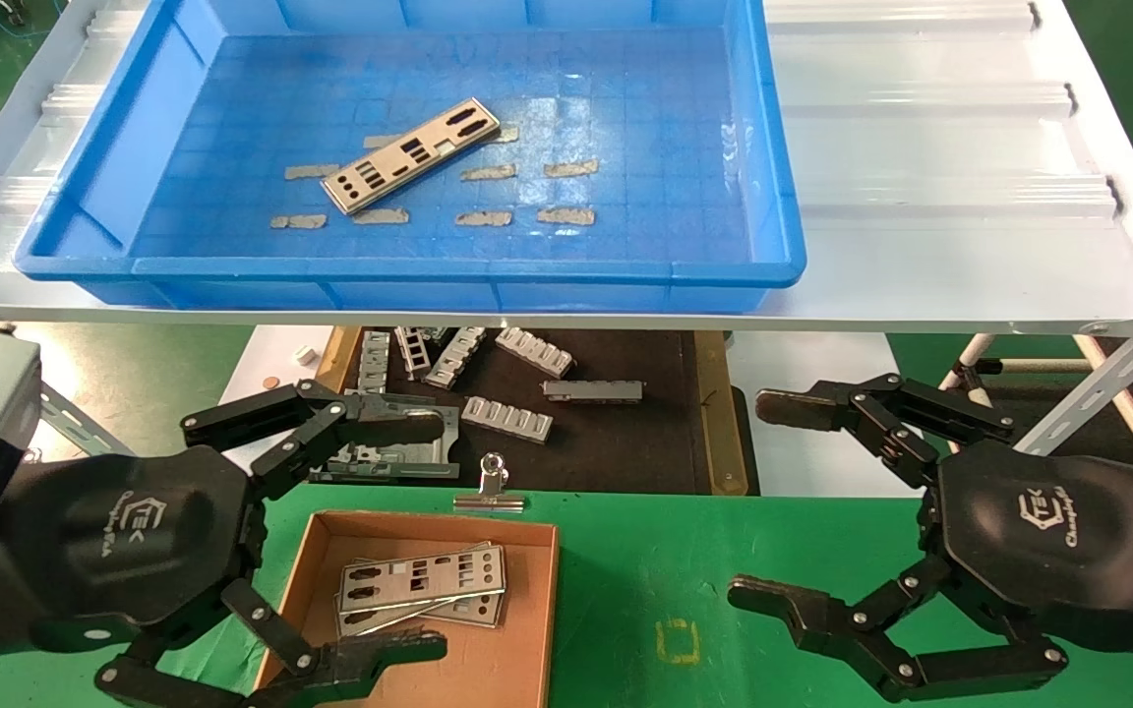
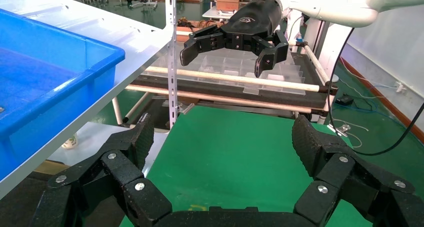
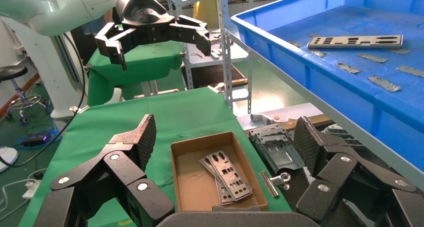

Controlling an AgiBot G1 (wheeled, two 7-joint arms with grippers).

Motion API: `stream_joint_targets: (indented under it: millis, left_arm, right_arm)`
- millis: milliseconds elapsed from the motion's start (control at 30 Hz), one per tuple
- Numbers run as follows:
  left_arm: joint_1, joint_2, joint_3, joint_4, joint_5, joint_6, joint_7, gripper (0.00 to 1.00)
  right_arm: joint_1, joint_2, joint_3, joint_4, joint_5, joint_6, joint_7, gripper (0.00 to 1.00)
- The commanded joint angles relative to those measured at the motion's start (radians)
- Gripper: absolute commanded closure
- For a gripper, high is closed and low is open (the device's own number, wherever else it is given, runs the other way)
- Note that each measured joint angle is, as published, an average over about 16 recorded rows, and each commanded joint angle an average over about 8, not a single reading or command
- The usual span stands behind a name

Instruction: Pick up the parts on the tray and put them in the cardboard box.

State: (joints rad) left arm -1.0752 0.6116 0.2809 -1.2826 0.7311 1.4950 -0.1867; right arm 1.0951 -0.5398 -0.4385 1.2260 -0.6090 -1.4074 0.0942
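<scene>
waiting wide open, my left gripper hangs by the box. one thin, stiff, slippery part lies in the tray; i'd pinch its long edges.

A white ridged metal shelf stood at the back. Below it lay a dark mat with chunky grey ribbed brackets scattered on it — some side by side, some tilted. A bigger grey metal piece lay at the mat's near edge. Just beside it, a silver binder clip sat on the green table. A small yellow square mark showed on the green — well apart from the clip.
</scene>
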Motion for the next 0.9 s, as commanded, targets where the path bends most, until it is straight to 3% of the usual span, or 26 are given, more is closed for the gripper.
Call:
stream_joint_targets:
  millis: [33, 900]
  left_arm:
    - [0.0, 0.0, 0.0, 0.0, 0.0, 0.0, 0.0, 0.0]
    - [0.0, 0.0, 0.0, 0.0, 0.0, 0.0, 0.0, 0.0]
  right_arm:
    - [0.0, 0.0, 0.0, 0.0, 0.0, 0.0, 0.0, 0.0]
    - [0.0, 0.0, 0.0, 0.0, 0.0, 0.0, 0.0, 0.0]
